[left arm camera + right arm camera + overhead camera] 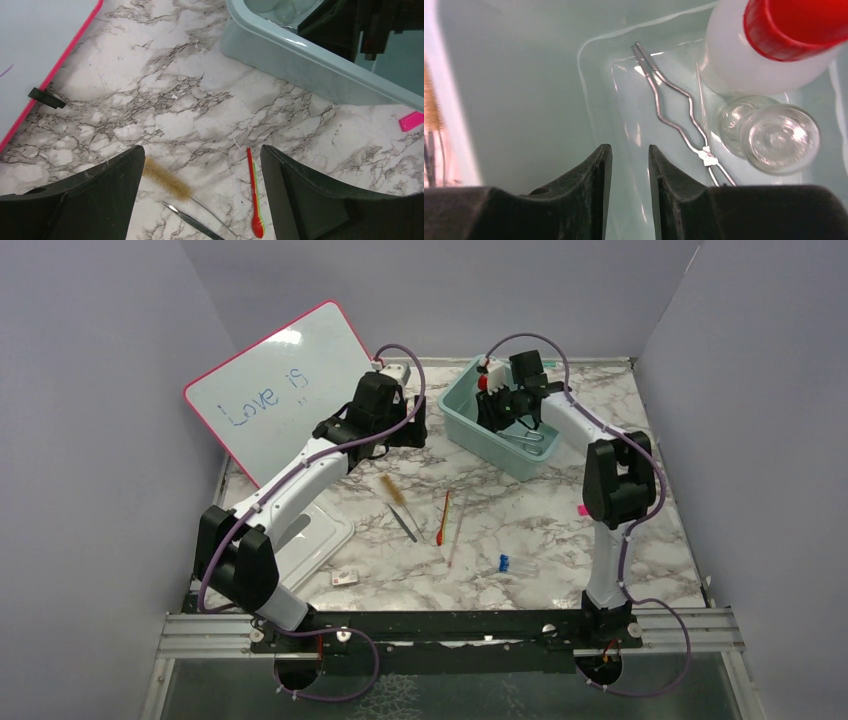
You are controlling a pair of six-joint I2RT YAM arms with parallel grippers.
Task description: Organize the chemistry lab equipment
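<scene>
My right gripper (630, 147) hangs inside the teal bin (462, 423), jaws a narrow gap apart with nothing between them. On the bin floor lie metal forceps (674, 115), a clear squeeze bottle (736, 60) with a red cap (794, 25), and a clear glass vial (779, 137). My left gripper (202, 150) is wide open above the marble table. Below it lie a brown-bristle brush (167, 179), tweezers (192, 222) and a thin red stick (254, 195). From above, the brush (392, 488), the red stick (443, 518) and a clear rod (458, 530) lie mid-table.
The pink-framed whiteboard (280, 390) leans at the back left. A clear tray (315, 540) lies under the left arm. A small blue piece (504, 562), a small flat piece (345, 578) and a pink bit (582, 510) lie on the table.
</scene>
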